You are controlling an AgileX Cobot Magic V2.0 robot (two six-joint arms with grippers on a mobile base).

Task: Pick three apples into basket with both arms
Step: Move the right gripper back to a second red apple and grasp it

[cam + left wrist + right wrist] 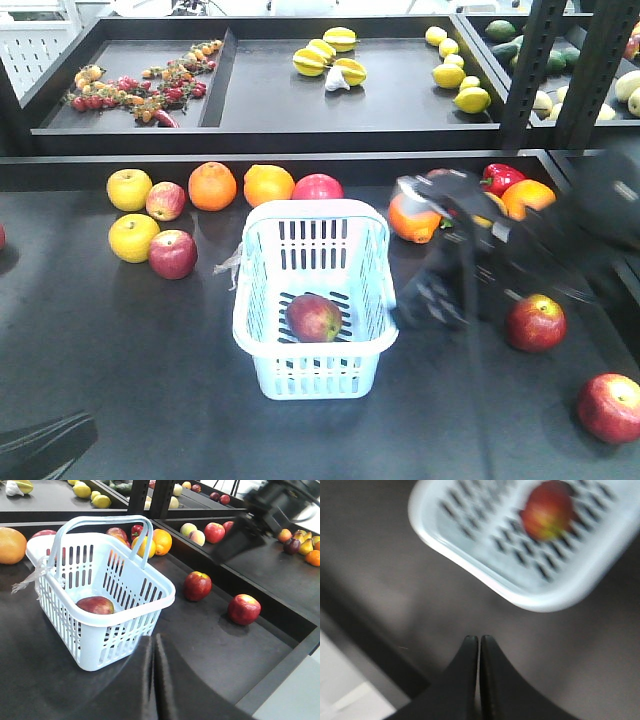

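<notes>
Closest to the lenses, my left gripper (152, 639) and my right gripper (479, 638) are each showing two dark fingers pressed together, clamping nothing. Beneath them the dark table (110, 350) is spreading wide. My right arm (480, 250) is appearing in the front view as a black blur, hanging above the table just beside the right wall of the basket (315, 378). The basket is standing upright in the middle of the table, ahead of both grippers. The first apple (313, 318) is lying on its slotted floor. The second apple (536, 322) is sitting on the table right of the basket, near my blurred arm. The third apple (608, 407) is resting farther right, toward the near edge, well apart from the basket. Two oranges (212, 186) are sitting behind the basket's left corner.
</notes>
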